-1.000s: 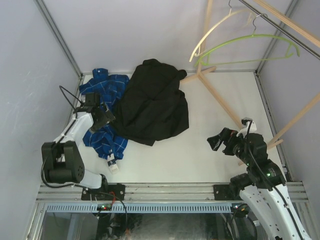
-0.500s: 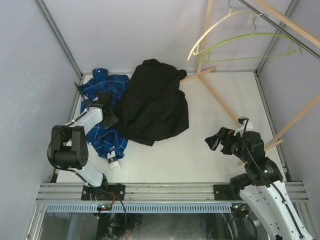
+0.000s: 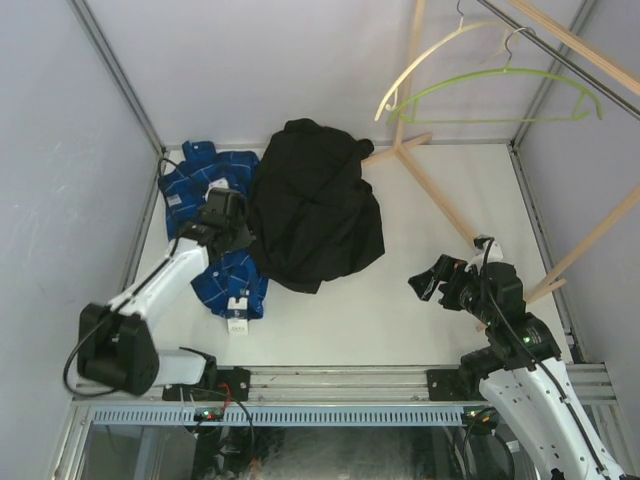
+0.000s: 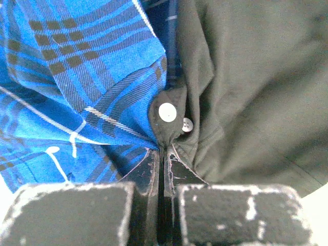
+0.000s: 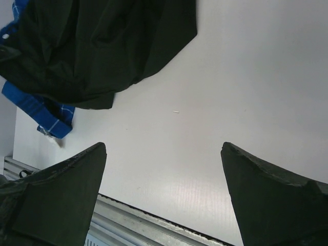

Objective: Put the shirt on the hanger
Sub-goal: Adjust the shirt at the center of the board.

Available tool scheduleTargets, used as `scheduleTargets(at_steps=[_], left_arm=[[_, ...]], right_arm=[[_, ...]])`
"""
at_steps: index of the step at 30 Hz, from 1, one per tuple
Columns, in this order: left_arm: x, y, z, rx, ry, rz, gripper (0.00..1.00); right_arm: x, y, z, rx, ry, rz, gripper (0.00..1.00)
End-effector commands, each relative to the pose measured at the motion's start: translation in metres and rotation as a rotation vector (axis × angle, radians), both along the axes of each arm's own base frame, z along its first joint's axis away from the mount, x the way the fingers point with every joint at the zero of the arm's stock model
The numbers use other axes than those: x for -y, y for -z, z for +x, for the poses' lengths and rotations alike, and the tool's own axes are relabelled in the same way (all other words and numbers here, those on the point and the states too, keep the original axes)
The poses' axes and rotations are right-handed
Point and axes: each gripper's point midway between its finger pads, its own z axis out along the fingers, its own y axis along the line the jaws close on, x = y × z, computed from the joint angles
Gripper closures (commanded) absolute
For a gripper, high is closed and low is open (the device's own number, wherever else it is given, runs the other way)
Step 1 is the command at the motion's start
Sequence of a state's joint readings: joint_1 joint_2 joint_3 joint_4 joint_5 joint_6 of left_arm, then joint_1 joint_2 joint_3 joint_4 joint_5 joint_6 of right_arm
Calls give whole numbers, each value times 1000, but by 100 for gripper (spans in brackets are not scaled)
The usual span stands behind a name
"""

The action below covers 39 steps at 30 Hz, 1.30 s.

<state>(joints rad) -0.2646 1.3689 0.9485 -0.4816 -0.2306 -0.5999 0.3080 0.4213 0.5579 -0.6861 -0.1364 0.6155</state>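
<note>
The black shirt lies crumpled at the back middle of the table, overlapping a blue plaid shirt. My left gripper is at its left edge. In the left wrist view this gripper is shut on the shirt, pinching a fold of its buttoned edge just below a white button. The lime-green hanger hangs from the rail at the top right, far from both grippers. My right gripper hovers open over bare table at the right; in its wrist view the gripper holds nothing and the shirt lies ahead to the left.
A blue plaid shirt lies under and left of the black one, right beside the left jaws. A cream hanger hangs beside the green one. The wooden rack's legs cross the table's right half. Grey walls enclose the table.
My left gripper has gone from open to shut on the black shirt's left edge, and its arm has swung right and stretched out. The right gripper barely moved.
</note>
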Motion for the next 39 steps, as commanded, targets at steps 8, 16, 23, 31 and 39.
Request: scheduleTargets(at_steps=[8, 16, 23, 31, 39], left_arm=[[73, -221, -49, 581, 424, -125, 100], [122, -353, -93, 760, 699, -161, 100], [148, -433, -124, 864, 804, -174, 100], [135, -406, -94, 784, 630, -91, 97], [138, -259, -50, 472, 597, -164, 85]], right_arm=[[-2, -16, 9, 54, 37, 60, 8], [-2, -20, 6, 70, 42, 78, 9], [4, -27, 1, 123, 51, 66, 9], [6, -35, -2, 163, 39, 57, 9], [1, -58, -8, 276, -42, 49, 7]])
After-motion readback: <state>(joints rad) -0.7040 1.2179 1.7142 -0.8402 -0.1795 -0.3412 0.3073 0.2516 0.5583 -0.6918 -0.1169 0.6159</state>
